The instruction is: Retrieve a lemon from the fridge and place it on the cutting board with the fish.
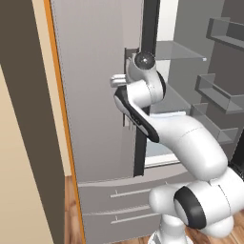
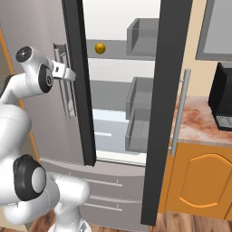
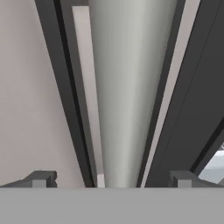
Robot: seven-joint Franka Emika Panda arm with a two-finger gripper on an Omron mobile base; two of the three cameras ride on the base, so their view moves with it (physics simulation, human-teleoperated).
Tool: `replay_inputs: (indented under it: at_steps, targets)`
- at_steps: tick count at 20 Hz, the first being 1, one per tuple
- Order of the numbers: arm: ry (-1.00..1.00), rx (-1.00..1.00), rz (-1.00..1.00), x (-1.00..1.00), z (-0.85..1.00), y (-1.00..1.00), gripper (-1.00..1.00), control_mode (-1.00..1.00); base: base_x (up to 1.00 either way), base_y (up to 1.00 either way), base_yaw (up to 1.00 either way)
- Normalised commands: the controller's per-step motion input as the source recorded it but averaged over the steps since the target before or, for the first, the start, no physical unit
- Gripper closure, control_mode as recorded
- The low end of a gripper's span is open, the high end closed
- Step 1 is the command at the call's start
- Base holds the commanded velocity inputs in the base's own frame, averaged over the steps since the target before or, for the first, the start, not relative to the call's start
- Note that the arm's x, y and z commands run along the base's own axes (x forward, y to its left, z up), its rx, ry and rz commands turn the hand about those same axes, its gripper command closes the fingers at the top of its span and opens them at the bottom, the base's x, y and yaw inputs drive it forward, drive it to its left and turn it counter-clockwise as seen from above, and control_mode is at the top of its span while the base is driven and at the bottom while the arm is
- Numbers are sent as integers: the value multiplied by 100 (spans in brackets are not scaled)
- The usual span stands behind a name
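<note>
Gripper (image 3: 109, 178) jaws wide, empty, straddling the left door handle (image 3: 89, 109); lemon (image 2: 100, 47) sits on the upper fridge (image 1: 95, 95) shelf, so the arm could clip the door edge reaching in.

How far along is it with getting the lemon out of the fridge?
Done: the fridge's right door stands open. In hand: the open, empty gripper sits at the left door's handle. Left: the lemon still sits on an upper shelf, then goes to the board.
</note>
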Motion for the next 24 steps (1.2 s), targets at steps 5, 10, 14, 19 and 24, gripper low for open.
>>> replay_inputs:
  at_steps: [5, 10, 14, 19, 24]
  targets:
    - [-9, 0, 0, 13, -7, -16, -100, -100, 0, 0, 0]
    - [-2, 0, 0, 18, 0, -2, -100, -100, 0, 0, 0]
    - [0, 0, 0, 22, 0, 0, 100, -100, 0, 0, 0]
    - [0, 0, 0, 4, 0, 0, 100, -100, 0, 0, 0]
    - [0, 0, 0, -3, 0, 0, 100, -100, 0, 0, 0]
